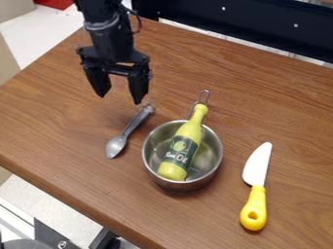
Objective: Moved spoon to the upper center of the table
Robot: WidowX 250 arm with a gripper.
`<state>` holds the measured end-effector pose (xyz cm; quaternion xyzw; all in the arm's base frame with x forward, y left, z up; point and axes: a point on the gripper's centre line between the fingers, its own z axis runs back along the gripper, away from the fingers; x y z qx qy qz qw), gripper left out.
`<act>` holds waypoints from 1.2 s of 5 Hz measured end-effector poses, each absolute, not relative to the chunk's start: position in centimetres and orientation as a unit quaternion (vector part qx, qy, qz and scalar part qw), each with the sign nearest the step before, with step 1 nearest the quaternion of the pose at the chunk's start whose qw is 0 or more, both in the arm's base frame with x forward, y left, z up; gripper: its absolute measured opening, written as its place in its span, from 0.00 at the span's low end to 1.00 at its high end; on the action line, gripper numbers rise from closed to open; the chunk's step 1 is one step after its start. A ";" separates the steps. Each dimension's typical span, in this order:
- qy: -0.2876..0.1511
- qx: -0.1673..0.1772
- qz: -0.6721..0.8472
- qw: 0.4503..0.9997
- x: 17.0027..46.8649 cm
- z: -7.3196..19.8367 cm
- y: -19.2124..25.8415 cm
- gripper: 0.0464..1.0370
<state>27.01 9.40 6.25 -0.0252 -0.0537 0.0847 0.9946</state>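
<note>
Toward ten o'clock in the camera view, my fingers [138, 87] hang tips down, spread well apart. Nothing between them; I grip nothing. Height over the table [273, 97] hard to judge from this slant.

Spoon [133, 125]: lying flat toward nine o'clock from mid-view, handle end pointing to one, bowl to seven. The handle end is near my tips, closest to the finger on the three o'clock side. Contact: cannot tell; the handle end does not look to be between the fingers.

Risks, my judgement. Close from here and I would likely pinch air, the handle being off toward five o'clock from my gap. Come down without shifting and a tip could land on the handle end and flick the spoon round. Grip only that end and the heavier-looking bowl may swing or drag. Metal pot [209, 158] sits just beside, at four o'clock from the spoon, yellow-green bottle [184, 146] leaning in it; a wide sweep that way could knock the rim. Twelve o'clock carry should start with a clean lift.
</note>
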 end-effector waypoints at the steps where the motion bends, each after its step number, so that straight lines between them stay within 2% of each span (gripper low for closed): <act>1: -0.060 -0.017 0.054 0.997 26.9 5.8 9.5 0.96; 3: -0.043 -0.014 0.022 0.999 26.2 3.5 8.7 0.96; 6: -0.050 -0.025 0.014 0.998 26.0 2.0 7.3 0.96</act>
